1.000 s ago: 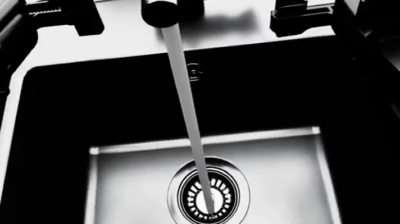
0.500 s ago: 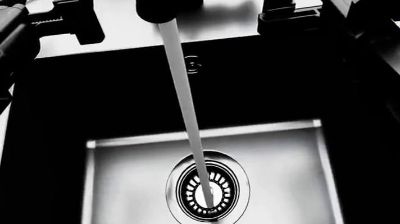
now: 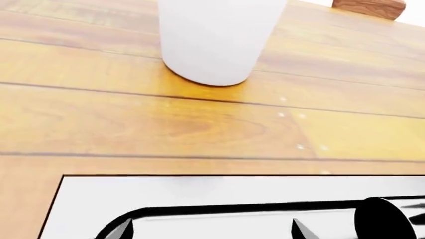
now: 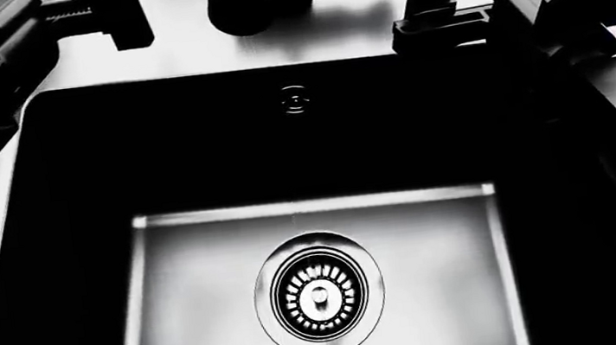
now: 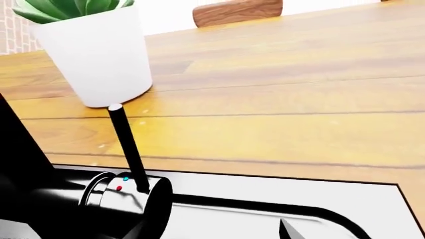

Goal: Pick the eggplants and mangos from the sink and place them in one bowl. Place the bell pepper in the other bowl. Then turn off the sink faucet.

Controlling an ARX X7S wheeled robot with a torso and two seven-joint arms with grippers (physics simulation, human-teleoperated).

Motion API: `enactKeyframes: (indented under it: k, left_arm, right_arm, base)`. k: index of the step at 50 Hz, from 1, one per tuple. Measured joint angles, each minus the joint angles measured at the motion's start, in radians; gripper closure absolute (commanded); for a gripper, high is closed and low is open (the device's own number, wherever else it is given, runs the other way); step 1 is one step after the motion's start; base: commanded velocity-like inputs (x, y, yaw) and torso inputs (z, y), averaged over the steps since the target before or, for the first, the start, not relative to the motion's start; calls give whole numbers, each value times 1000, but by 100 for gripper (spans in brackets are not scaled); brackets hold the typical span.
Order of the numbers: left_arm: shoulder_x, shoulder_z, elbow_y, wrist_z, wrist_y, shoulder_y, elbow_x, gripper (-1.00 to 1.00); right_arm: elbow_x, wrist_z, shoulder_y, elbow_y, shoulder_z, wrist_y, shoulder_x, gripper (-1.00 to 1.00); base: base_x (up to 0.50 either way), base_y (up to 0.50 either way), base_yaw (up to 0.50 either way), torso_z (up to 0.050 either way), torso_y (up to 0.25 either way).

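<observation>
The sink (image 4: pixel 449 287) holds nothing but its round drain (image 4: pixel 319 296); no water runs from the black sink faucet (image 4: pixel 243 10) above its far rim. No eggplants, mangos, bell pepper or bowls are in view. My left gripper (image 4: pixel 110 21) hovers open over the rim (image 3: pixel 199 199) left of the spout, fingertips wide apart around bare steel. Right of the spout, my right gripper (image 5: pixel 210 231) is open beside the faucet's base (image 5: pixel 126 199), whose thin lever (image 5: pixel 126 144) stands upright. In the head view the right gripper (image 4: pixel 441 9) sits just past the far rim.
A white pot (image 5: pixel 93 55) with a green succulent stands on the wooden counter (image 5: pixel 279 114) behind the faucet; its lower part also shows at the top of the left wrist view. A brown wooden piece (image 5: pixel 236 11) lies farther back.
The water stream that fell from the spout onto the drain has stopped. The right gripper shifted slightly left near the faucet. The head view tilted a little.
</observation>
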Motion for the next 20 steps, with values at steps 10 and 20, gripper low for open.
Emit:
enactKeyframes:
  k: [10,20]
  left_arm:
    - [20,7,-47,19,16,-14,14,-100]
    - [20,4,-21,0,6,-14,6,-100]
  right_arm:
    - [1,2,0,-1,-4,-3,1,-100]
    - [14,37,1,0,-14,-13,1,-100]
  base:
    - [0,0,0,0,0]
    - [0,0,0,0,0]
